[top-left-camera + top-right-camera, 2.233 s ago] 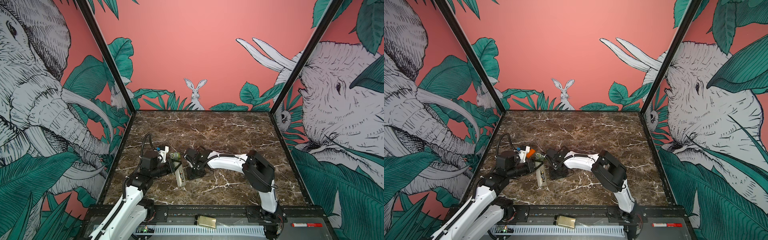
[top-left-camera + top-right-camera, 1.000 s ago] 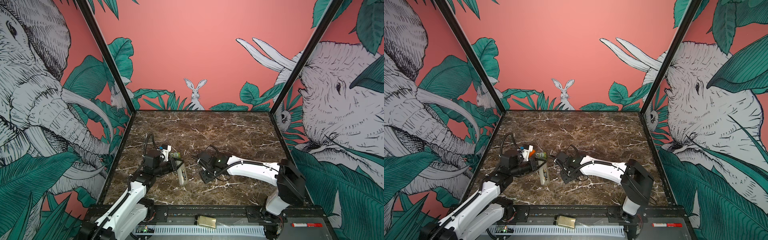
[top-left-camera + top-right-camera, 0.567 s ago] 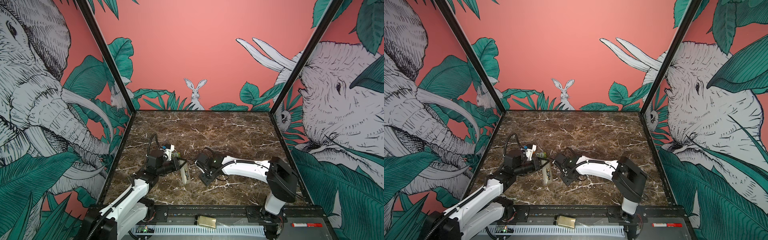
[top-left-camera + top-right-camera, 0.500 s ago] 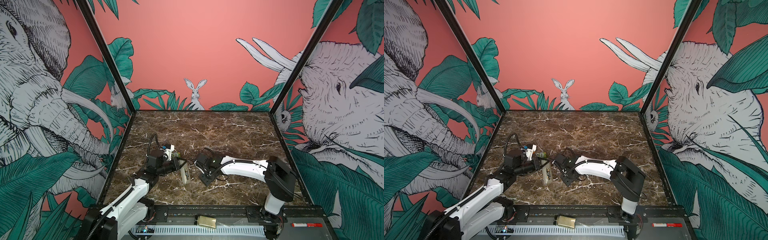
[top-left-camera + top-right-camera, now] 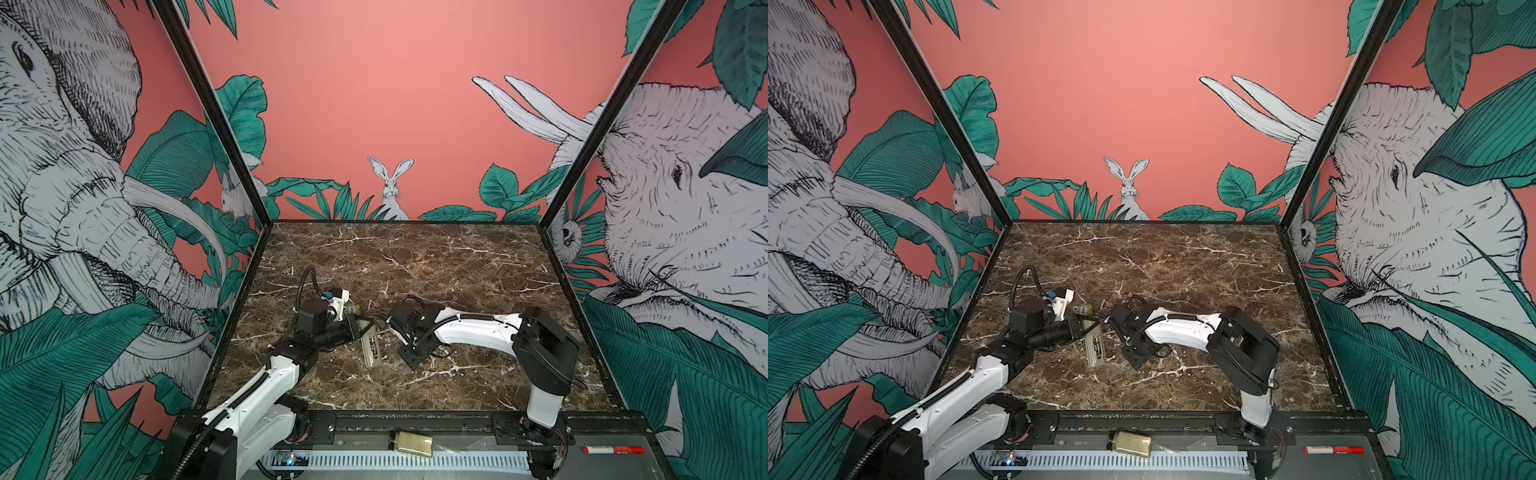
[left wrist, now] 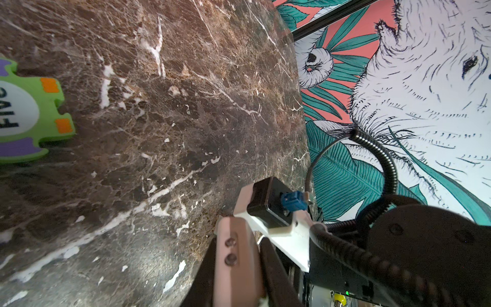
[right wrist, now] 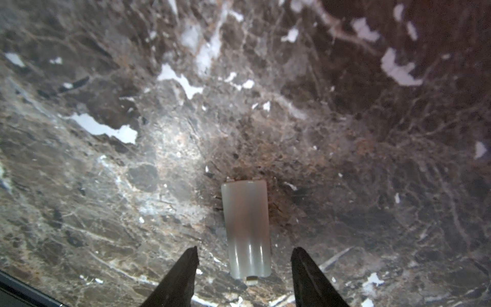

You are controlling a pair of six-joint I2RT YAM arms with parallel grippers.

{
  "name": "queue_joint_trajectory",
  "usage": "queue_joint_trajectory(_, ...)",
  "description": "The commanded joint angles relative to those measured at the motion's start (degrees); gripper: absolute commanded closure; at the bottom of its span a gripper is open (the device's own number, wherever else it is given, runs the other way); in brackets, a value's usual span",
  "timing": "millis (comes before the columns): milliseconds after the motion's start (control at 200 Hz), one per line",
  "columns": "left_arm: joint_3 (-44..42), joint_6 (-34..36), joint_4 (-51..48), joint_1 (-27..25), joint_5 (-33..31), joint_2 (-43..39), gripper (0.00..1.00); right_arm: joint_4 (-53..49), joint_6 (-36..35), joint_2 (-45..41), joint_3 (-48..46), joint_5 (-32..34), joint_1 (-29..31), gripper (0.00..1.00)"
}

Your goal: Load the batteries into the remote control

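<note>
The right gripper (image 7: 245, 250) hangs low over the worktop (image 5: 415, 257), its two dark fingers (image 7: 183, 276) standing well apart and holding nothing. Between the tips, touching neither, a small pale cover (image 7: 247, 228) lies flat on the marble. It looks like the lid of the battery recess. I judge it to be thin, stiff, light plastic with a glossy face, so it should weigh next to nothing but slip easily. Lying flat, it offers only its two long edges. The fingers would need to straddle the narrow width and close gently, or the lid may skid or flip. A little tab shows at the end nearest the gripper.

To the left, near the middle of the worktop, the remote control (image 5: 371, 347) lies back up. The batteries (image 5: 373, 345) show as a dark strip with yellow marks in its recess; how many are seated I cannot tell. The left gripper (image 5: 354, 328) is closed at the remote's far end, but whether it pinches the casing or only presses there is unclear. The remote looks slim and rigid, and is likely to slide on polished stone unless steadied. A green foam puzzle piece (image 6: 29, 111) lies just beyond it.
</note>
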Motion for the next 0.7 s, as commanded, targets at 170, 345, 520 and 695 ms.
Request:
queue_joint_trajectory(170, 1.63, 0.5, 1.22, -0.17, 0.32, 0.03, 1.0, -1.79, -0.39, 1.21, 0.12, -1.51, -0.59, 0.47)
queue_joint_trajectory(345, 1.57, 0.48, 0.83, -0.17, -0.38, -0.34, 1.0, -0.43, -0.57, 1.45, -1.16, -2.71, -0.78, 0.5)
queue_joint_trajectory(520, 1.66, 0.48, 0.56, -0.17, -0.34, -0.51, 1.0, -0.29, -0.88, 1.56, -1.87, -2.86, -0.81, 0.57)
queue_joint_trajectory(695, 1.68, 0.48, 0.32, -0.19, -0.33, -0.56, 1.0, -0.23, -1.26, 1.99, -2.15, -3.21, -0.84, 0.6)
